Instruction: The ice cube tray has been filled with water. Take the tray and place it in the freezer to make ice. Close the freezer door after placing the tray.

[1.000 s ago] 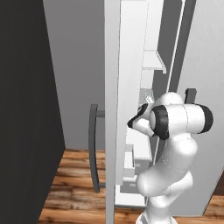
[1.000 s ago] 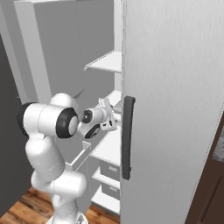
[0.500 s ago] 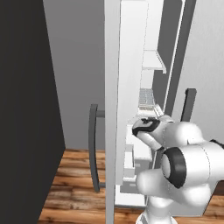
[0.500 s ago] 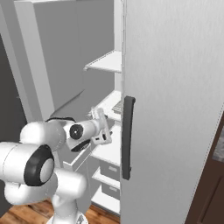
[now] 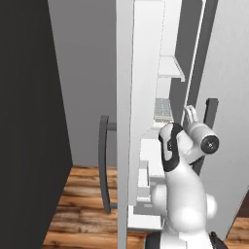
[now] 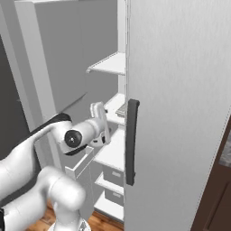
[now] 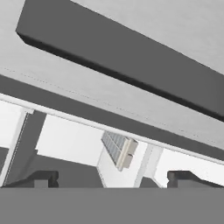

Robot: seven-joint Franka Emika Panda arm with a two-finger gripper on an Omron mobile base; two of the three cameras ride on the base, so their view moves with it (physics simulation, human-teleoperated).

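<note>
Ice cube tray (image 5: 163, 109) rests on a white freezer shelf (image 6: 113, 150); gripper (image 7: 111, 179), jaws wide and empty, hovers outside. To close well, clear the opening, then push the freezer door (image 5: 125, 121) broadside until flush.

ice cube tray (image 7: 119, 149): white, blue-grey grid | freezer door (image 5: 125, 97): light grey

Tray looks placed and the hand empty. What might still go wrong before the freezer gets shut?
The open two-finger gripper hangs between the tall light grey freezer door and the white shelves, so swinging the door may catch the arm. The flat white ice cube tray sits near its white shelf edge; a bump might spill the water.
</note>
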